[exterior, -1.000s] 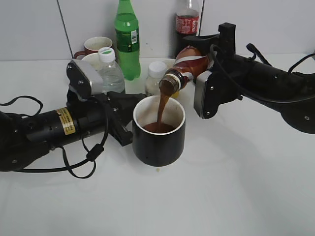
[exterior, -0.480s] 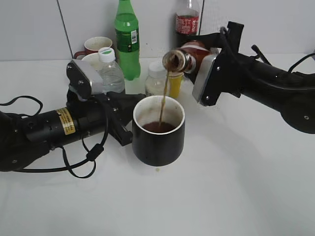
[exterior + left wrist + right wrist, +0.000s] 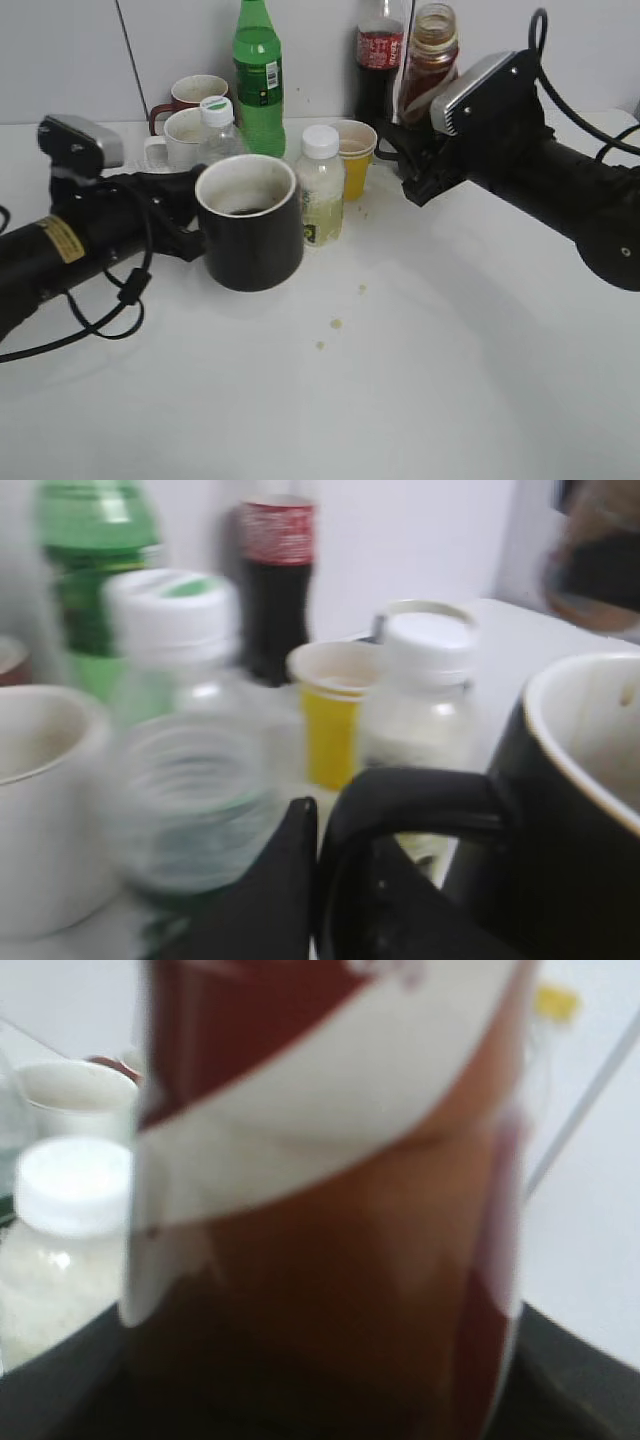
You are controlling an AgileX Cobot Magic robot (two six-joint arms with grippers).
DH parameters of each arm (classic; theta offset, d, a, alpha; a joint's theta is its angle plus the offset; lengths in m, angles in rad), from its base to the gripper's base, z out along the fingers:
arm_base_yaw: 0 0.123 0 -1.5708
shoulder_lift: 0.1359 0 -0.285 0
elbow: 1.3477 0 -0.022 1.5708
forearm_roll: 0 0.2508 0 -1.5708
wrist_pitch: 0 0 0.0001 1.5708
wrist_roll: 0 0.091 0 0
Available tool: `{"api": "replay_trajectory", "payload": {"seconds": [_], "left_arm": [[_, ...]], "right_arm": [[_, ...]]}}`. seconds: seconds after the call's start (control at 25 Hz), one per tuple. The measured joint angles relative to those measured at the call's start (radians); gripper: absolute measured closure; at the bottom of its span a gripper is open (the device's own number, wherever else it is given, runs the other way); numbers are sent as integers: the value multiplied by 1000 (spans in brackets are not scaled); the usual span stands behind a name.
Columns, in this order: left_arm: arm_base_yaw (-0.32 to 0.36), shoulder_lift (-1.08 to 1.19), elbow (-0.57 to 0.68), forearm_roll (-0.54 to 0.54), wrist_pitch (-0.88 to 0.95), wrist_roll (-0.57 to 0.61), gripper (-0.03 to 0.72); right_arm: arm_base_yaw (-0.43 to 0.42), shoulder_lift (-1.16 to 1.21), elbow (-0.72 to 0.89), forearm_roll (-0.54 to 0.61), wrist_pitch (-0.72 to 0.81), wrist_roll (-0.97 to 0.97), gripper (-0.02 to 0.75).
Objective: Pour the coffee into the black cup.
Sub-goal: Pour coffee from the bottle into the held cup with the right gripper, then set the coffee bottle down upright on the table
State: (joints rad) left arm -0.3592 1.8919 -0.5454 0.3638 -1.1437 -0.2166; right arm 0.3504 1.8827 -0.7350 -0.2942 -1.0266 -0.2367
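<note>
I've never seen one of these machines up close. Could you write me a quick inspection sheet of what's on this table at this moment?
Surface: white table, a few small brownish drips.
Job's things: coffee bottle upright, no cap; black cup with dark liquid at the bottom.
Clutter: green bottle, cola bottle, clear water bottle, small white-capped bottle, yellow paper cup, white mug, maroon mug.
Grippers: left gripper at the cup's handle; right gripper around the coffee bottle.
Cables: black cables along both arms.
Surroundings: pale wall panels.

Coffee bottle [image 3: 330, 1200] blurred, cropped; label seemingly unreadable.
</note>
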Motion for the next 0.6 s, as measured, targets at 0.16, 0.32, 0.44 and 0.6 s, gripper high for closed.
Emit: {"api": "replay_trajectory", "payload": {"seconds": [0.16,0.32,0.44,0.6], "left_arm": [[114,-41,72,-26,-4,2,640],[223,-45,111,-70,-1,43,640],[267,-42,111,-126,-1,82,640],[280,-1,111,-262,-11,136,640]], "right_arm": [[0,0,82,149,0,99,237],[-12,26,154,245,0,162,237],[-17,71,169,282,-6,175,237],[-18,155,169,309,-101,177,237]]}}
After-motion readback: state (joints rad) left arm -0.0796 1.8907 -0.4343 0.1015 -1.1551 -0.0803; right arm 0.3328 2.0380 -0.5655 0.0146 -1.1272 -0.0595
